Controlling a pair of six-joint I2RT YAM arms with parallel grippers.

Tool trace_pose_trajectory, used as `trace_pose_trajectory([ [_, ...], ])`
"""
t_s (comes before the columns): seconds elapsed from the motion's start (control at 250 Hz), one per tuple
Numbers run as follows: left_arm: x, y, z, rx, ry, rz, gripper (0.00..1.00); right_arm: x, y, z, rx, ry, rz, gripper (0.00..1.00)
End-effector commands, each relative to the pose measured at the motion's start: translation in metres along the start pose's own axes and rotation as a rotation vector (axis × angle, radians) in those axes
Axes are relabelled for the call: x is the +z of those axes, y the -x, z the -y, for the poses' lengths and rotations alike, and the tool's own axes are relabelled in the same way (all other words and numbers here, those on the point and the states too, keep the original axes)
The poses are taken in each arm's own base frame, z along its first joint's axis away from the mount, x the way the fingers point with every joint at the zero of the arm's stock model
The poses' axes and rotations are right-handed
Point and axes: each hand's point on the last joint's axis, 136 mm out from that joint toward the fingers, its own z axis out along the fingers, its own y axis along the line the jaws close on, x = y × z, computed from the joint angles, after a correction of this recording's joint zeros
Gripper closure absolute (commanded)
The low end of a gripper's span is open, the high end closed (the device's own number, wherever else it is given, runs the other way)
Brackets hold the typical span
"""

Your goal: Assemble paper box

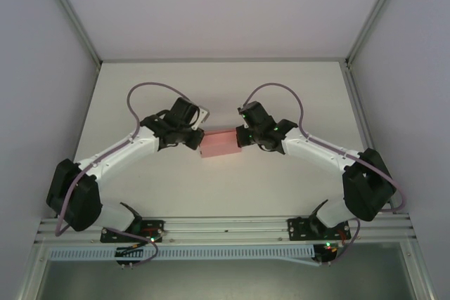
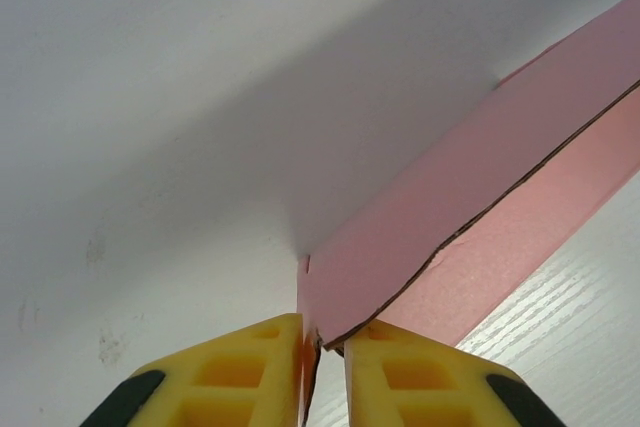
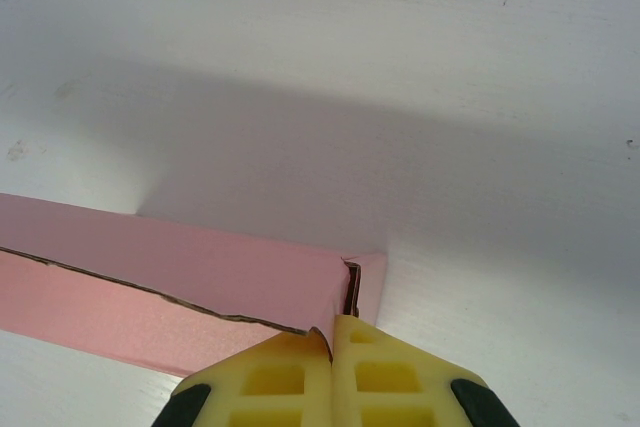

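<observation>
The paper box (image 1: pixel 220 144), a small rectangle of thin pink card, is at the middle of the white table (image 1: pixel 211 89), strung between the two arms. In the wrist views it looks partly folded, one panel lapping another along a raw brown cut edge. Whether it rests on the tabletop or hangs clear of it, I cannot tell. The left gripper (image 1: pixel 195 140) is clenched on its left end, the yellow fingers (image 2: pixel 250 372) nearly together with only a sliver of card nipped between them. The right gripper (image 1: pixel 242 137) is clamped on the opposite end, its pads (image 3: pixel 270 379) pressed onto a folded corner flap. To my eye this card weighs next to nothing and is stiff only along its creases. It should bow or buckle if the two ends are pushed toward each other, and a hard pinch will likely dent it. The sensible places to hold are near creases and corners, as now, rather than mid-panel, and the surface looks matte enough not to slip.
</observation>
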Motion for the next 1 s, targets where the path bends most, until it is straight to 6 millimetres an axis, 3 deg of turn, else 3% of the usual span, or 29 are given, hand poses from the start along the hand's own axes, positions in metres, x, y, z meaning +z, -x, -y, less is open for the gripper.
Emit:
trace_pose_trajectory([
  [0.0,0.005,-0.008,-0.002,0.001,0.009,-0.025,0.88,0.006,-0.030,0.007,-0.015,-0.034,-0.115,1.00],
  [0.048,0.003,-0.005,-0.002,-0.006,0.006,-0.014,1.00,0.005,-0.030,0.007,-0.017,-0.038,-0.112,1.00],
  [0.2,-0.004,0.007,0.004,-0.121,-0.025,0.018,1.00,0.007,-0.034,0.011,-0.011,-0.065,-0.126,1.00],
  [0.411,0.001,0.008,0.037,-0.359,-0.210,-0.041,1.00,0.007,-0.039,0.007,0.008,-0.133,-0.088,1.00],
  [0.715,0.003,0.019,0.033,-0.475,-0.204,-0.065,1.00,0.005,-0.046,-0.005,0.048,-0.140,-0.054,1.00],
  [0.998,0.024,-0.005,0.027,-0.463,-0.150,-0.122,1.00,0.003,-0.050,0.000,0.059,-0.160,-0.042,1.00],
])
